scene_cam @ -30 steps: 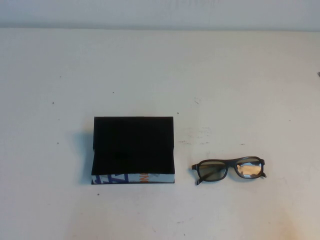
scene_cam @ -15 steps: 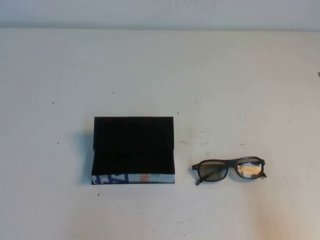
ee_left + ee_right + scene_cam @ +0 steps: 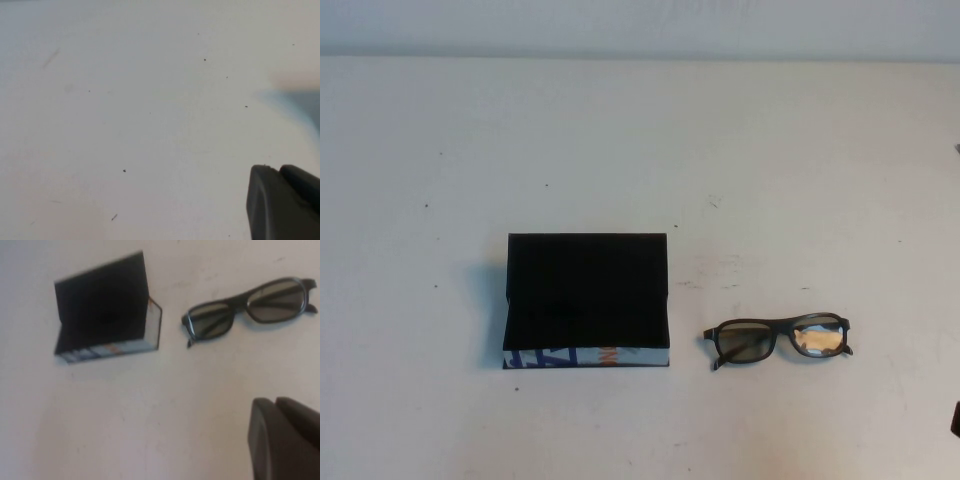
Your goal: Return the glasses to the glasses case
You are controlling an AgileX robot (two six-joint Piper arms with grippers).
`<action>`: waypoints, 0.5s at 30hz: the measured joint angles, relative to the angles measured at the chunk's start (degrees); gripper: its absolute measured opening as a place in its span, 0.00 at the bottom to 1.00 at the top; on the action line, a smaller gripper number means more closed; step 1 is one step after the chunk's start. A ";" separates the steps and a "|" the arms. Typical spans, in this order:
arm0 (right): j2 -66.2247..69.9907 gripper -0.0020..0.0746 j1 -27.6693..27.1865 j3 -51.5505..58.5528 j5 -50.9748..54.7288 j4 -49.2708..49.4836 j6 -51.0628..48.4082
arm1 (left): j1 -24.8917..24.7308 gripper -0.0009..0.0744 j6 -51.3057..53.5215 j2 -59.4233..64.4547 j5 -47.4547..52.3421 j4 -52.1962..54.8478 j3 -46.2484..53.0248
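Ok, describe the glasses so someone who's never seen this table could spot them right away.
On the white table, find the open black glasses case near the middle. Beside it, toward the robot's right, the glasses lie apart from it: dark frame, rectangular lenses, flat and see-through where the case is solid and boxy.

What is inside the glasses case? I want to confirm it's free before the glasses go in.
The open glasses case shows only black lining; its dark floor hides detail. The glasses lie on the table beside it. Right gripper shut, near-right; left gripper away over bare table.
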 joint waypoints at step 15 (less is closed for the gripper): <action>35.13 0.01 11.55 -21.32 11.21 -13.67 -21.03 | 0.00 0.01 0.00 0.00 0.00 0.00 0.00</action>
